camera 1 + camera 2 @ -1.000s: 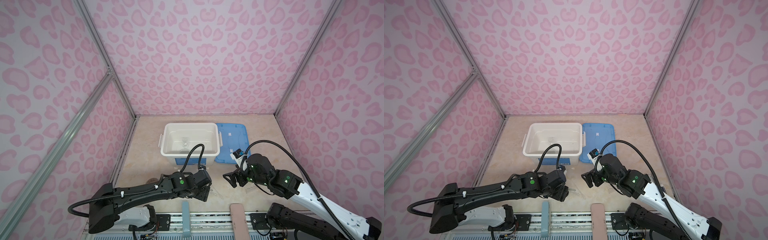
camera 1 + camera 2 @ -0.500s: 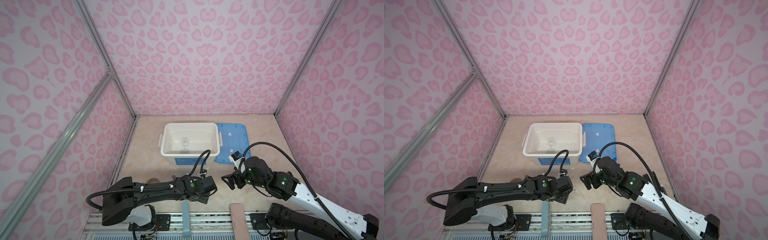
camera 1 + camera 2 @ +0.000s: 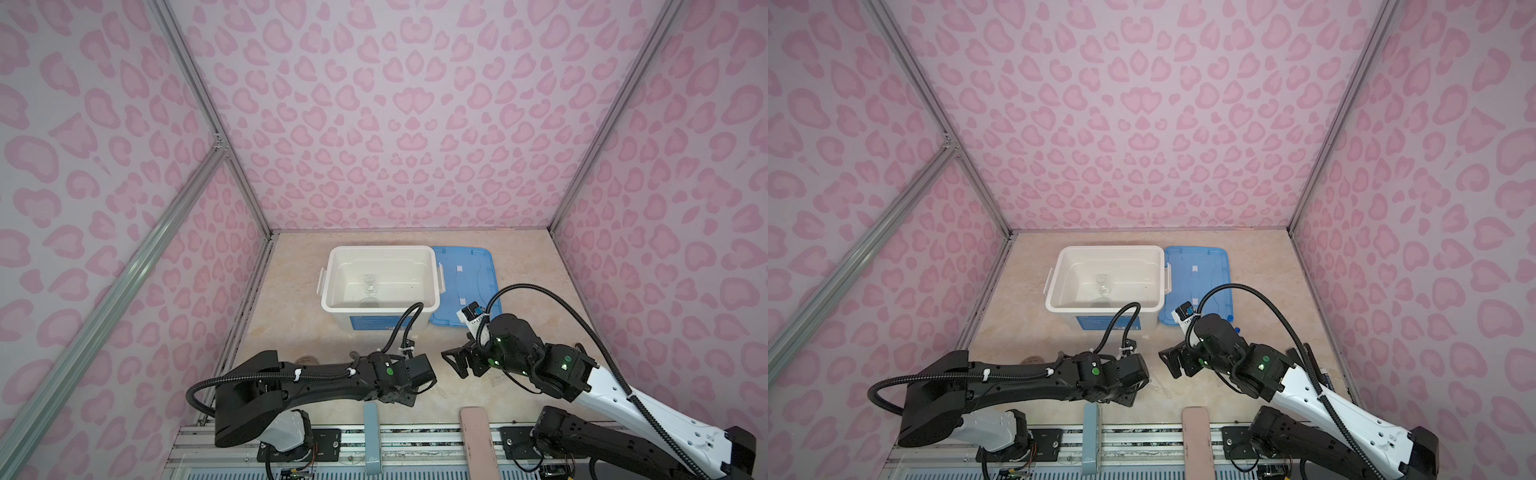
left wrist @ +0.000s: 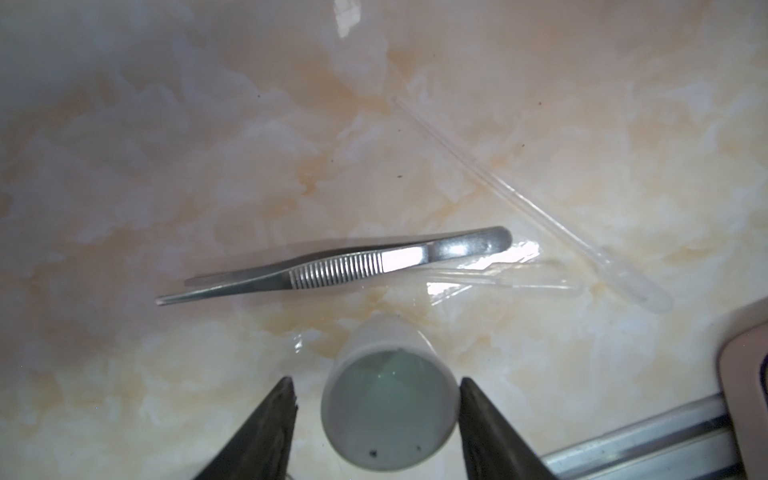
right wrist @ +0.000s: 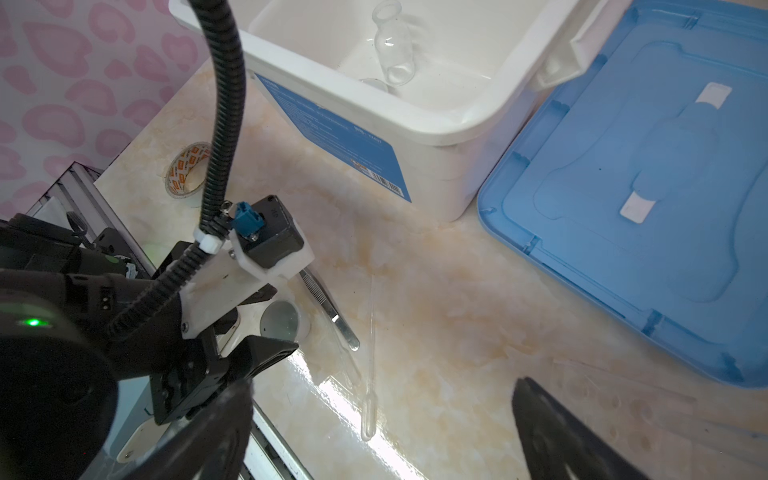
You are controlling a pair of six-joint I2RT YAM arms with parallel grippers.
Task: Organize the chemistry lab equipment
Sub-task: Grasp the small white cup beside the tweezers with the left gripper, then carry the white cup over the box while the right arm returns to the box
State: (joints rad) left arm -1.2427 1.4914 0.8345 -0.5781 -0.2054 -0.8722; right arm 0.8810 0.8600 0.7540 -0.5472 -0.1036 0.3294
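Left pincer lowered around dish; tub holds flask.

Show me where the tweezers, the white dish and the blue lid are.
Tweezers (image 4: 336,272), left wrist view, on the ribbed grip.
White dish (image 4: 388,409), left wrist view, on its inside.
Blue lid (image 5: 602,145), right wrist view, on its flat middle.
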